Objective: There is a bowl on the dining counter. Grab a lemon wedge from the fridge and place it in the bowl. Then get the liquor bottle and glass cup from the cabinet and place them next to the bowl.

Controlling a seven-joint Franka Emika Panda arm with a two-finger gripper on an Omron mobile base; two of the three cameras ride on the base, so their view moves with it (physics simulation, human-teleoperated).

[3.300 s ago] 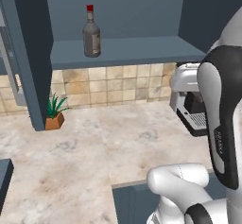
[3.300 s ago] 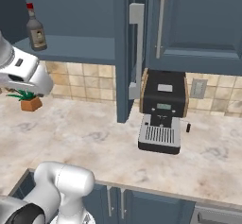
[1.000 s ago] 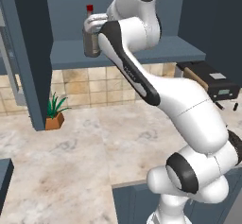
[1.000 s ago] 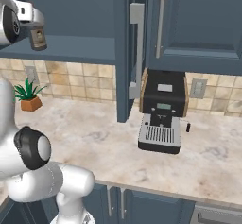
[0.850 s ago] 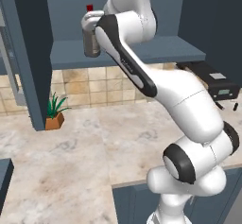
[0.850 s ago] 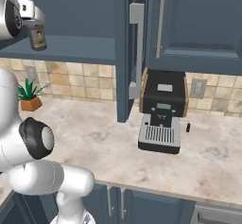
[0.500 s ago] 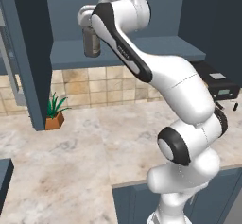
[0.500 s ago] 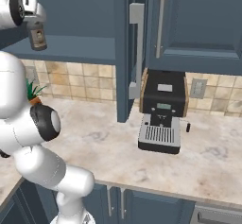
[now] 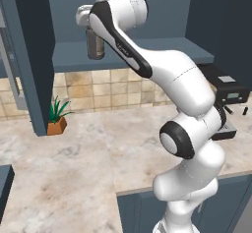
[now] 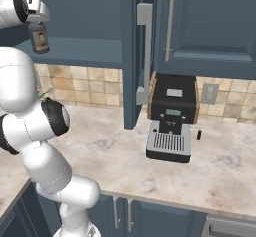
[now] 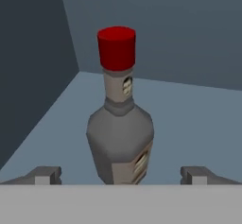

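Liquor bottle (image 11: 120, 124) stands upright on the shelf of the open cabinet (image 9: 147, 50), well above the beige counter (image 9: 74, 163), toward the left end of the shelf near the cabinet's left wall.

Gripper (image 11: 120, 175) is spread wide and empty; its two tips sit either side of the bottle's lower body, apart from the glass.

Handling, judged: rigid glass, smooth and probably slippery, breakable if dropped; likely moderately heavy for its size. The narrow neck and red cap (image 11: 116, 48) make it tall for its base, so a nudge could tip it. Best hold looks like the broad body below the shoulders, around the pale label (image 11: 140, 164), squeezed squarely.
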